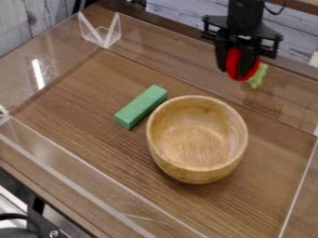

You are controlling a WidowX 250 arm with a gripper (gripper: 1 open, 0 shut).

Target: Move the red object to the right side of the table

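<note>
Red object (232, 65), apparently clamped between the fingers of the closed gripper (231, 54); beyond the wooden bowl (196, 149), bare inside.

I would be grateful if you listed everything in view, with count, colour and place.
Table: one, brown wood grain, under everything.
Bowl: one, light wood, near the middle.
Block: one, green, left of the bowl in the picture.
Toy fruit: one, red with a green tip, held in the gripper beyond the bowl.
Clear object: one, transparent, far left corner in the picture.
Cables: several, dark, lower left edge.
Gripper: one, black, closed on the toy fruit.
Arm: one, black, coming in from the top edge.
</note>
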